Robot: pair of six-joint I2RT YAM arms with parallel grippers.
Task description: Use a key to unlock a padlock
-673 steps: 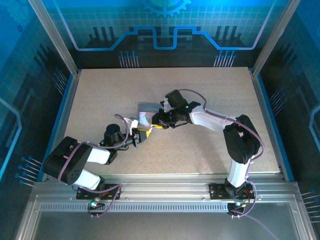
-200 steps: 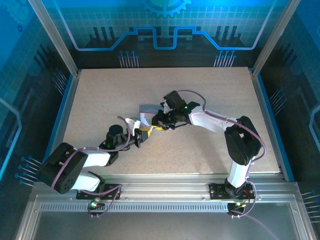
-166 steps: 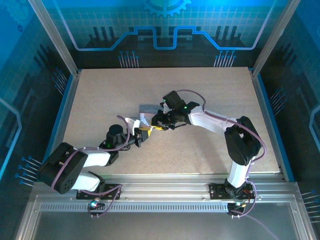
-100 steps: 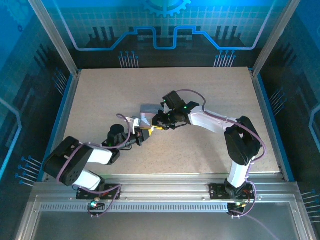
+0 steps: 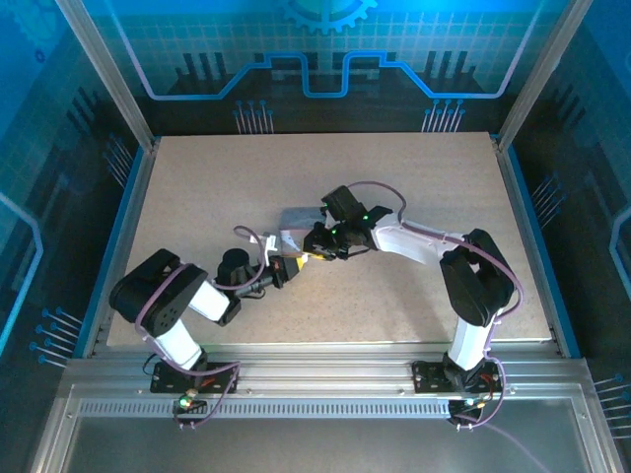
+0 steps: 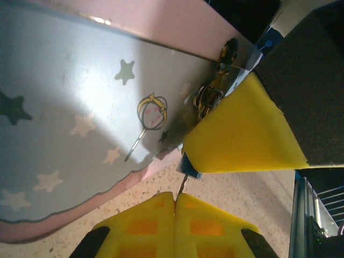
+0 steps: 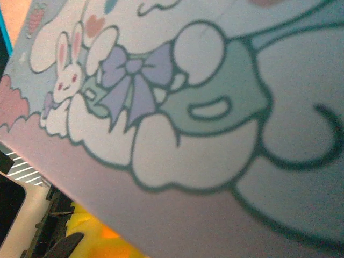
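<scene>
The left gripper (image 6: 176,203) was pinched narrow on the key (image 6: 181,186); the key's tip met the small bluish padlock (image 6: 191,171), tucked under a yellow finger of the right gripper (image 5: 314,248), beside the star-printed tin (image 6: 80,107) on the tabletop (image 5: 394,177); I could not tell the right gripper's opening.

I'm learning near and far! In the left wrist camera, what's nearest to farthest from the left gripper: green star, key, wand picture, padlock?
1. key, pinched in the left gripper.
2. padlock, right at the key's tip.
3. wand picture, up-left on the tin.
4. green star, higher, above the wand.
</scene>
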